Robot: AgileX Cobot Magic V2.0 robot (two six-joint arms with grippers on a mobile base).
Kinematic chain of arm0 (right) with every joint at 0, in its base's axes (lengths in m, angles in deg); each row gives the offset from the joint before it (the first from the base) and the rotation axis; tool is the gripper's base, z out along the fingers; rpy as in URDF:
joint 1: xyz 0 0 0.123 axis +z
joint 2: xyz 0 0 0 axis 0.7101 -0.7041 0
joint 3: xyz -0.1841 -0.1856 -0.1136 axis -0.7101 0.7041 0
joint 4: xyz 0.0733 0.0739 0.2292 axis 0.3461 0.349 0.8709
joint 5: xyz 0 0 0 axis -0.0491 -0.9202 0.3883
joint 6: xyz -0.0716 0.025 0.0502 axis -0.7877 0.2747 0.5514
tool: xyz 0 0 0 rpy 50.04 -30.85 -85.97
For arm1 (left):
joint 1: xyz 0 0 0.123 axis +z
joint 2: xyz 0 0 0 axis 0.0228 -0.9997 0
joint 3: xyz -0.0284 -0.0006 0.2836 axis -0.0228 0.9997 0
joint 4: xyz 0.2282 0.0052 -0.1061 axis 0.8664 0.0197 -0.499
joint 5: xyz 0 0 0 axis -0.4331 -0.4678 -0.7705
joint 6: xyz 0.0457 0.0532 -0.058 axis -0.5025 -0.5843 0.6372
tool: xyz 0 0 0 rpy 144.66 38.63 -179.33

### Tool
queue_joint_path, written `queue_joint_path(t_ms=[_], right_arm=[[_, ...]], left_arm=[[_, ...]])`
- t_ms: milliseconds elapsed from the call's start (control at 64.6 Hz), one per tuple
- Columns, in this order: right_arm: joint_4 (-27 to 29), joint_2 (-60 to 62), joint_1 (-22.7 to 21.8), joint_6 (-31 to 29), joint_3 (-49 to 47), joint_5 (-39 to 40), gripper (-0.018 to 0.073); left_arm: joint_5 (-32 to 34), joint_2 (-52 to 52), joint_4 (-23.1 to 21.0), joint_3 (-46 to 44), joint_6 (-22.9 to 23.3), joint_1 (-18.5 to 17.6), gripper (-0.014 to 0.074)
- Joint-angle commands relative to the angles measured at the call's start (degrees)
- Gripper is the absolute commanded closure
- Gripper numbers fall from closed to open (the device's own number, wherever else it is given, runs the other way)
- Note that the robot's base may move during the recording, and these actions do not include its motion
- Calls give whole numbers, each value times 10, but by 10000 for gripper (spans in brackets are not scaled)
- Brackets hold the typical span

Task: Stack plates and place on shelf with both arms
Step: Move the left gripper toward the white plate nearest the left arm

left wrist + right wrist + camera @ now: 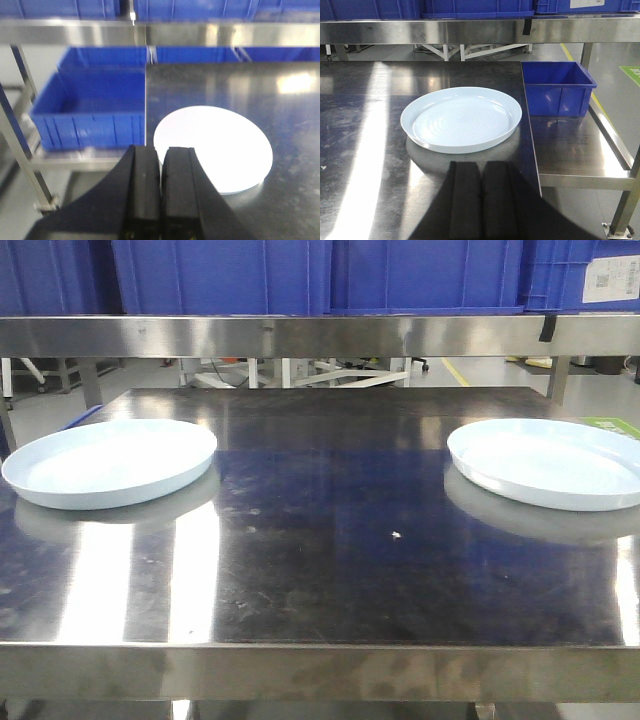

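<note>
Two pale bluish-white plates lie flat on the steel table [320,540]. The left plate [110,462] sits near the table's left edge, the right plate [550,462] near its right edge. In the left wrist view my left gripper [162,150] is shut and empty, hovering just short of the near rim of its plate [220,150]. My right gripper [481,165] is likewise shut and empty, a little short of the right plate [461,119]. Neither arm appears in the front view. The steel shelf [320,335] runs across above the table.
Blue bins [330,275] stand on the shelf. A blue bin [90,107] sits on a lower ledge left of the table, and another blue bin [557,87] on a ledge to its right. A green patch [612,425] shows behind the right plate.
</note>
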Motion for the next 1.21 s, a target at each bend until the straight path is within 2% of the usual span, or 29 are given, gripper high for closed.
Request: queue_joint_path(t_ms=[0,170,294,480,774,898,1083,1192], right_arm=[[-3,10,-2,-1,-1,48,503],[-3,10,-2,-1,-1,48,503],[-3,10,-2,-1,-1,48,503],[-3,10,-2,-1,-1,48,503],[-3,10,-2,-1,-1,48,503],[-3,10,-2,-1,-1,48,503],[-3,10,-2,-1,-1,48,503],[-3,10,-2,-1,-1,48,503]], left_arm=[[41,-56,-18,-43,2,-4,513],[-6,-169,-26,-113,2,-4,513],[-52,-249,-47,-163,2,-4,513],[-136,-367,-51,-252,2,-4,513],[-251,-532,-59,-414,2,28,513],[-294,-594,-80,-474,3,47,513],[-322,-659,-139,-535,7,69,512],[-331,-685,-150,-550,7,74,462]])
